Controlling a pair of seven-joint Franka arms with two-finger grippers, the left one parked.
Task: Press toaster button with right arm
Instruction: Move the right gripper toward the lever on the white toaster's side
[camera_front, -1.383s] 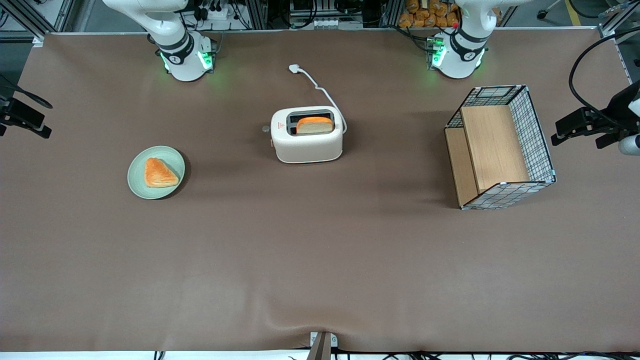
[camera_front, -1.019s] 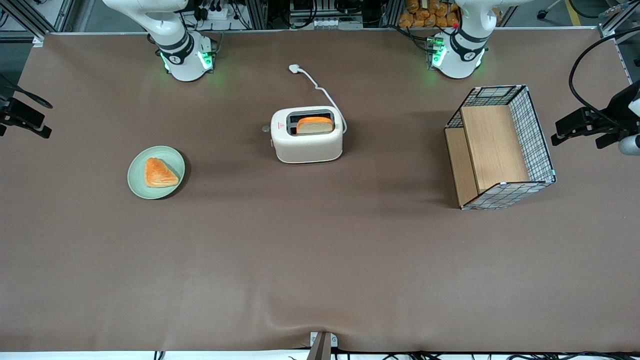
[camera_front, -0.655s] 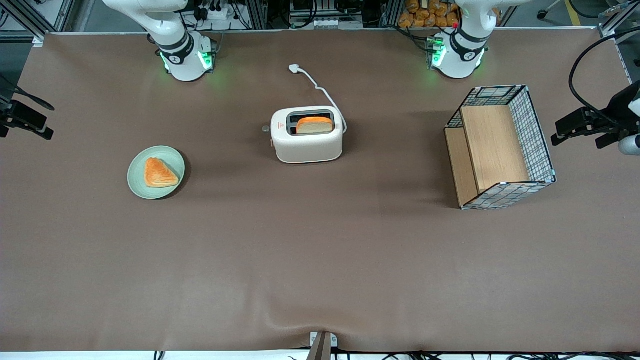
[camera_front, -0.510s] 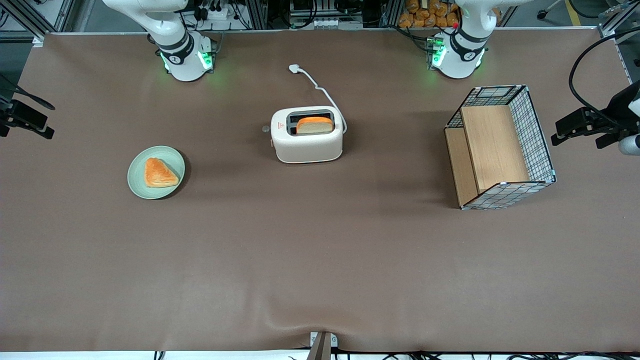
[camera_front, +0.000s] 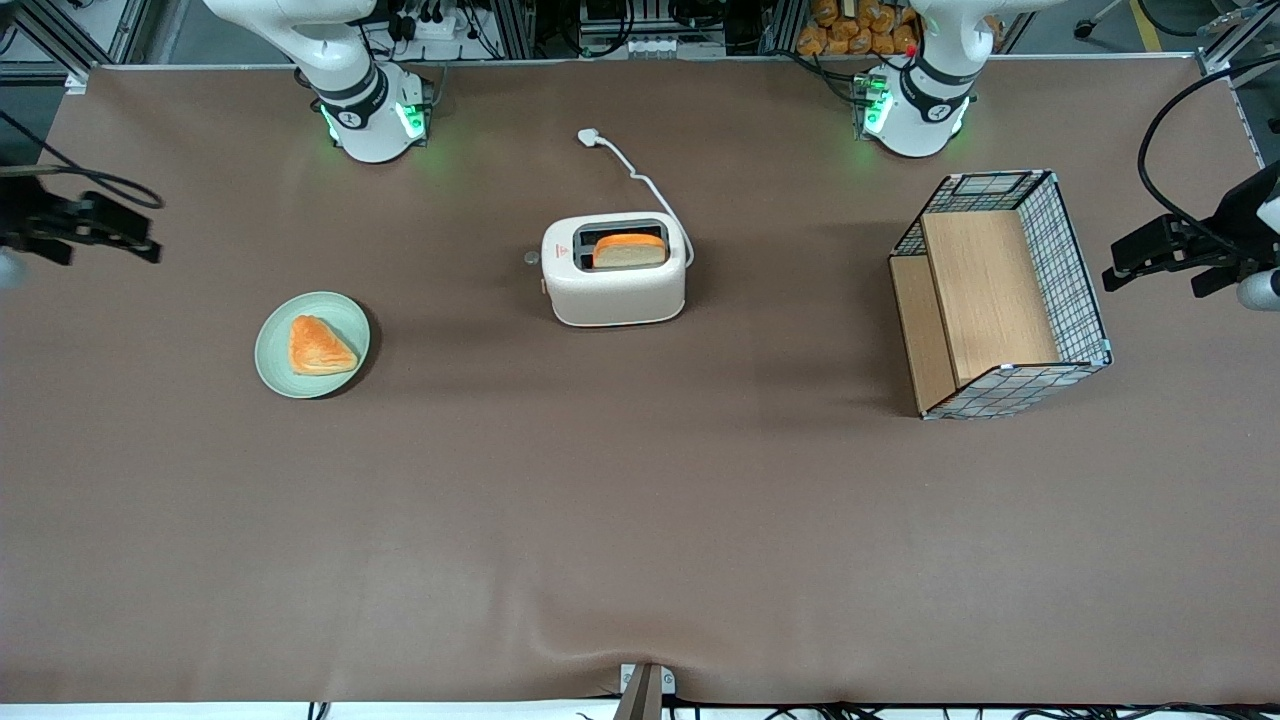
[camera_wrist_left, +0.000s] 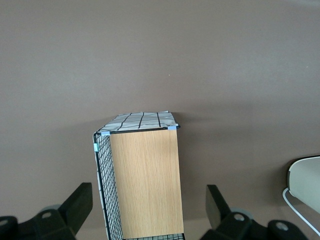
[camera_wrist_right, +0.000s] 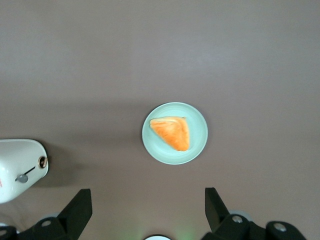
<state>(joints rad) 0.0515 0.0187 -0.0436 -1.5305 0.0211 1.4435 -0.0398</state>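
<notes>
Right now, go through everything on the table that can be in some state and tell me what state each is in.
toaster: upright, bread slice sticking up out of one slot
button: untouched
plug: lying loose on the table, unplugged
plate: holds a triangular pastry
wire basket: tipped on its side
pincer: open, high over the working arm's end of the table, holding nothing

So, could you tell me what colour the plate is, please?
Pale green plate, clearest in the right wrist view.
</notes>
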